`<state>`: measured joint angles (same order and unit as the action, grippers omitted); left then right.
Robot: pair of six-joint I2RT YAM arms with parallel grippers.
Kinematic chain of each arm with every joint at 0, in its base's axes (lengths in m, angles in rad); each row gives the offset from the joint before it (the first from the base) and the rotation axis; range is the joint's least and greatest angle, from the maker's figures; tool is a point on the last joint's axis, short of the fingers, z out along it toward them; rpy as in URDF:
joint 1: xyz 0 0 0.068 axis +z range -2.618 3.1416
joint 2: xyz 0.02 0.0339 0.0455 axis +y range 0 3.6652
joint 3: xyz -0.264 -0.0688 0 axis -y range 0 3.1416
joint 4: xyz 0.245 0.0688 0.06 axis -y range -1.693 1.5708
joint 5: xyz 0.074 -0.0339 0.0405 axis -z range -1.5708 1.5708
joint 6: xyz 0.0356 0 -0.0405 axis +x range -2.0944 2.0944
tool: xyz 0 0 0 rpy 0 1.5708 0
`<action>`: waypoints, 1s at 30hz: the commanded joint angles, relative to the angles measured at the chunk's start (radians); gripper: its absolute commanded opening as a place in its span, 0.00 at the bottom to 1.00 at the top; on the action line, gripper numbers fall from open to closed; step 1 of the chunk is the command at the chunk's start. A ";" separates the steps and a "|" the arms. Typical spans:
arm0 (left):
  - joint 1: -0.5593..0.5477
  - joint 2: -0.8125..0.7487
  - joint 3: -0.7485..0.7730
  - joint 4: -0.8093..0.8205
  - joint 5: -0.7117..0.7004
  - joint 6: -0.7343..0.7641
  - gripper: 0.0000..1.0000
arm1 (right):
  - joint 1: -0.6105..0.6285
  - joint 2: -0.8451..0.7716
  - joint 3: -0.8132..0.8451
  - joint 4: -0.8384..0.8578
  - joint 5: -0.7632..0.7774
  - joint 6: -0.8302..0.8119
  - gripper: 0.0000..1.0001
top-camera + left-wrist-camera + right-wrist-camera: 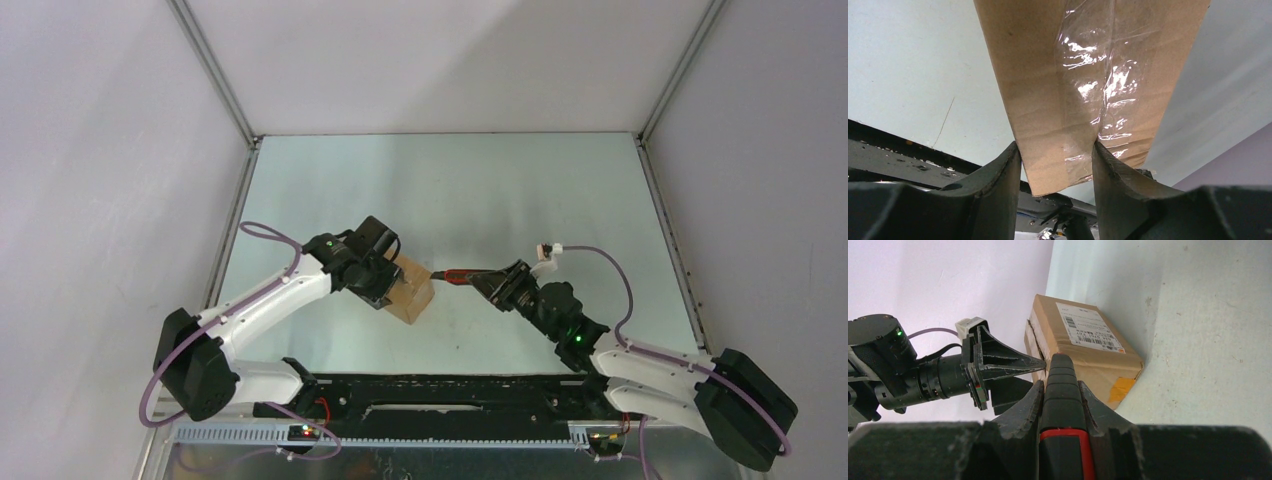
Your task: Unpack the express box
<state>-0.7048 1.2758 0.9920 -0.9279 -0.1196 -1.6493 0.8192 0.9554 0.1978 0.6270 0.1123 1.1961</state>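
Overhead: the left hand (382, 280) grips the express box (415, 296), just ahead of the right hand (493, 281), closed on a utility knife (458, 275). Left wrist: only a taped edge is pinched, so blade pressure may twist it free. Right wrist: a slip could strike the left hand.

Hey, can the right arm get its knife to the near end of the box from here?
Probably yes. The knife in the right pincer points at the end of the express box, with nothing between them. The left pincer clamps the box close beside that path.
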 commanded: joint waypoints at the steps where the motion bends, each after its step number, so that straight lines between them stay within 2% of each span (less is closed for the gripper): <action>1: -0.007 -0.026 0.028 -0.006 0.041 -0.028 0.24 | 0.008 0.034 -0.003 0.173 0.014 0.051 0.00; 4: -0.007 -0.034 0.015 0.015 0.054 -0.041 0.24 | 0.007 0.053 -0.026 0.232 0.015 0.076 0.00; 12: -0.011 -0.038 -0.015 0.087 0.098 -0.055 0.24 | 0.015 0.075 -0.028 0.244 0.019 0.097 0.00; 17: -0.017 -0.032 -0.019 0.123 0.135 -0.059 0.25 | 0.009 0.139 -0.027 0.335 -0.009 0.141 0.00; 30: -0.018 -0.090 -0.117 0.320 0.218 -0.126 0.24 | -0.008 0.190 -0.026 0.431 -0.068 0.218 0.00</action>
<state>-0.6987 1.2079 0.8944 -0.7868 -0.0784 -1.7622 0.7990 1.1267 0.1547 0.8841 0.1318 1.3483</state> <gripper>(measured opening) 0.515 0.260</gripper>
